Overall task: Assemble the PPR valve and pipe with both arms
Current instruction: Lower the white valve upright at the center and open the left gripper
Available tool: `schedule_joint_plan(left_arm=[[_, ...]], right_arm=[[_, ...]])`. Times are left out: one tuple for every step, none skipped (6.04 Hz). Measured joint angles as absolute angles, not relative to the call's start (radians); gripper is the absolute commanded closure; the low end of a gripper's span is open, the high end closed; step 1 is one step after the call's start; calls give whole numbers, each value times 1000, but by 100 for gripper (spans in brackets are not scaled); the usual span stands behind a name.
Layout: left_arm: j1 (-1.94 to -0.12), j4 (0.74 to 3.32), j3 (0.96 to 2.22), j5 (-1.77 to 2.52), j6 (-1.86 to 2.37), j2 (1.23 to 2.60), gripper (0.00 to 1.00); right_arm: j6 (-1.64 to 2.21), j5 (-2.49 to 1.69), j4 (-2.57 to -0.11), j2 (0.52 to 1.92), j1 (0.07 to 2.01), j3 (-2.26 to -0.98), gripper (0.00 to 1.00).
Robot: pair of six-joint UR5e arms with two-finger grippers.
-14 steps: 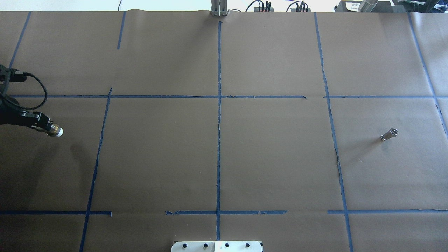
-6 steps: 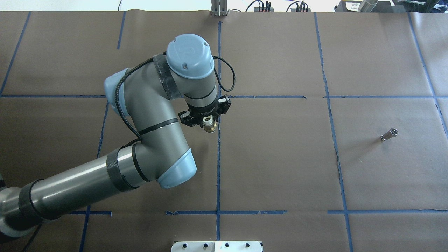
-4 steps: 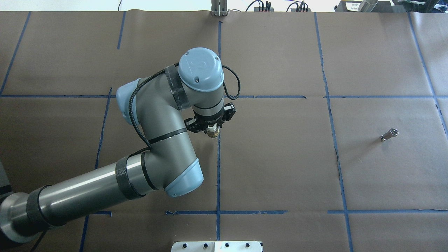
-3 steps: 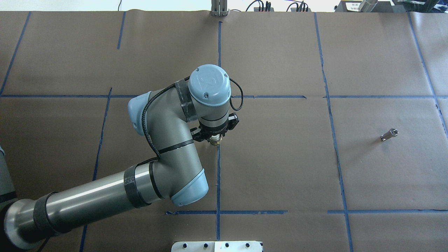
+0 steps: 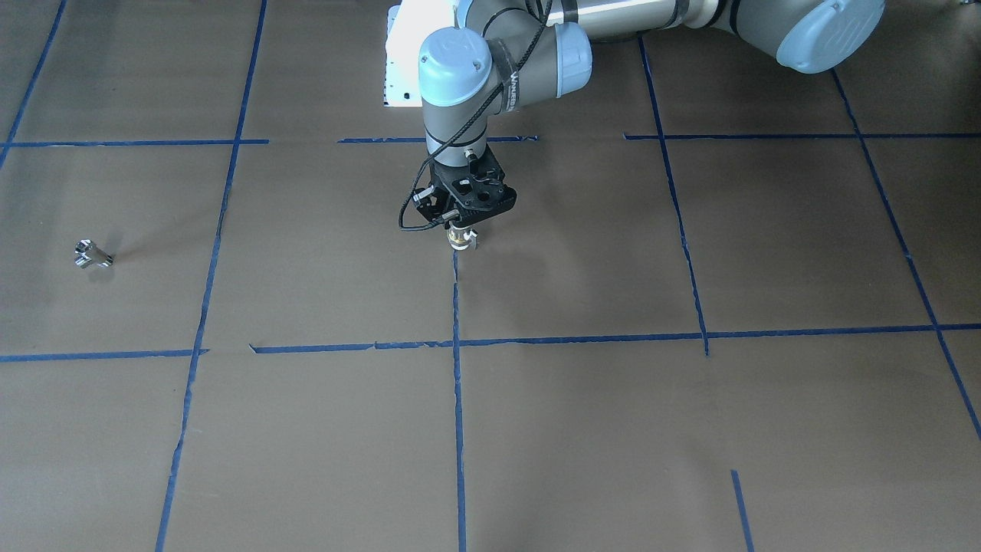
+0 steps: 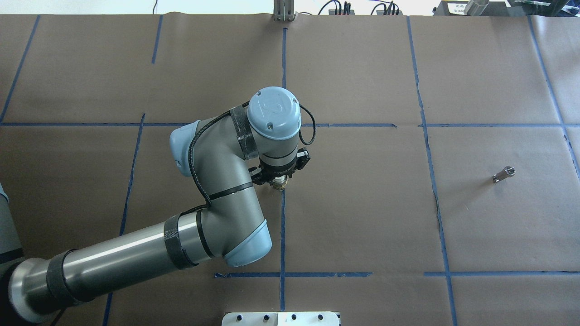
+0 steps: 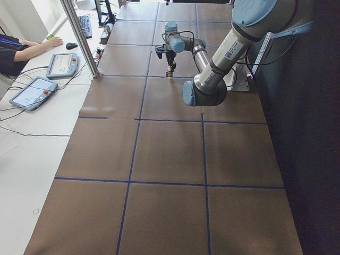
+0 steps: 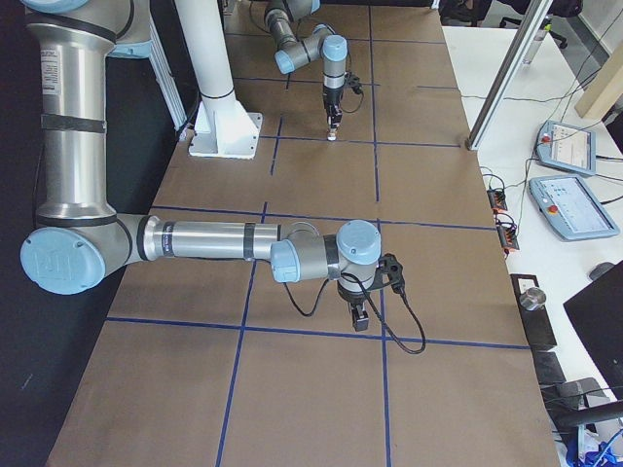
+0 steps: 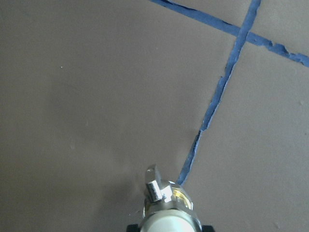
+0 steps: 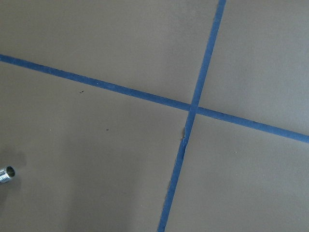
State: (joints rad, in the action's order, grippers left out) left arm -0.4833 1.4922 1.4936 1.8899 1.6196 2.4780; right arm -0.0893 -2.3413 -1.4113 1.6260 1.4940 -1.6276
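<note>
- The PPR valve [image 5: 460, 241] is gripped by its white end in the closed left tool [image 5: 462, 232] and hangs upright, close over the worktop [image 5: 690, 429] at a blue tape line [image 5: 457, 307].
- The pipe [image 6: 504, 174] is seen lying on its side, well apart, on the robot's right.
- Whether the right tool [image 8: 358, 313] is wide or narrow cannot be told.
- The pipe is judged light, stiff and slippery, being polished metal.
- A hold across its straight barrel is advised, with one open end left free for mating.
</note>
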Motion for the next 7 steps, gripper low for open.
schedule_joint_plan(left_arm=[[-482, 1492, 1490, 1890, 1620, 2480, 92], [-482, 1493, 1487, 1890, 1620, 2481, 82], [-482, 1493, 1485, 1890, 1620, 2481, 62], [-482, 1499, 1483, 1890, 1620, 2481, 36], [-481, 1508, 1480, 1890, 1619, 2480, 27], [-480, 1511, 1477, 1890, 1618, 2480, 17], [-479, 1512, 1477, 1890, 1614, 2479, 0]], right_arm=[[-90, -2341, -1411, 1626, 1494, -1628, 0], [-90, -2341, -1411, 1626, 1494, -1627, 0], [-90, -2341, -1411, 1626, 1494, -1626, 0], [-91, -2341, -1411, 1626, 1494, -1626, 0], [-90, -2341, -1411, 1626, 1493, -1626, 0], [-91, -2340, -1411, 1626, 1493, -1625, 0], [-91, -2340, -1411, 1626, 1493, -1625, 0]])
